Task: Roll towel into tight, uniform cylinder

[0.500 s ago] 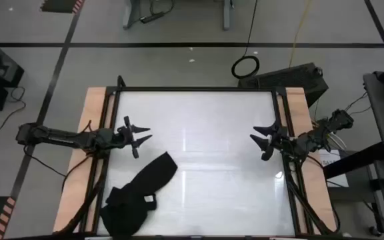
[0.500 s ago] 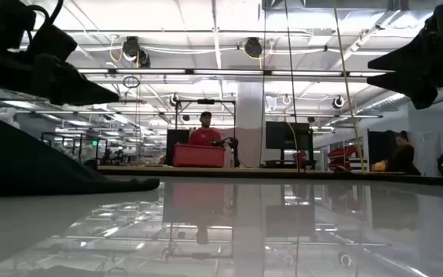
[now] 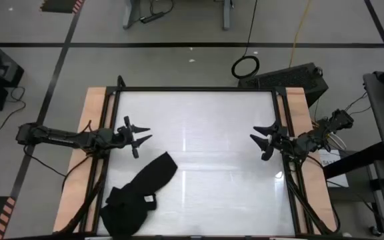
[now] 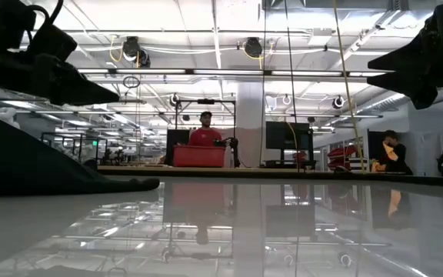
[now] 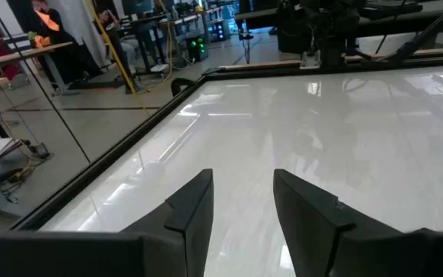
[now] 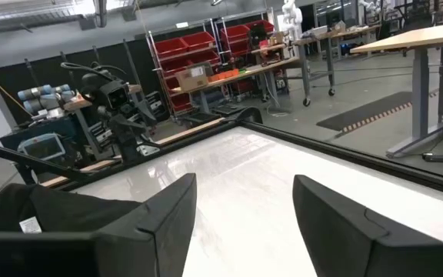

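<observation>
The black towel (image 3: pixel 139 197) lies crumpled on the white table near its front left corner. One lobe (image 3: pixel 160 167) reaches toward the table's middle. The right wrist view shows the towel (image 6: pixel 60 209) with its small white tag (image 6: pixel 29 225). In the low view the towel (image 4: pixel 37 161) is a dark mound at the left. My left gripper (image 3: pixel 149 134) hovers open above the table's left side, beyond the towel's far end. My right gripper (image 3: pixel 253 134) hovers open above the right side, far from the towel. Nothing is between either pair of fingers (image 5: pixel 241 215) (image 6: pixel 244 208).
Dark frame rails (image 3: pixel 192 89) edge the white tabletop, with wooden strips (image 3: pixel 92 133) (image 3: pixel 302 133) at the left and right. Bare tabletop (image 3: pixel 205 153) spreads between the two grippers. People sit at benches in the room beyond the table (image 4: pixel 206 135).
</observation>
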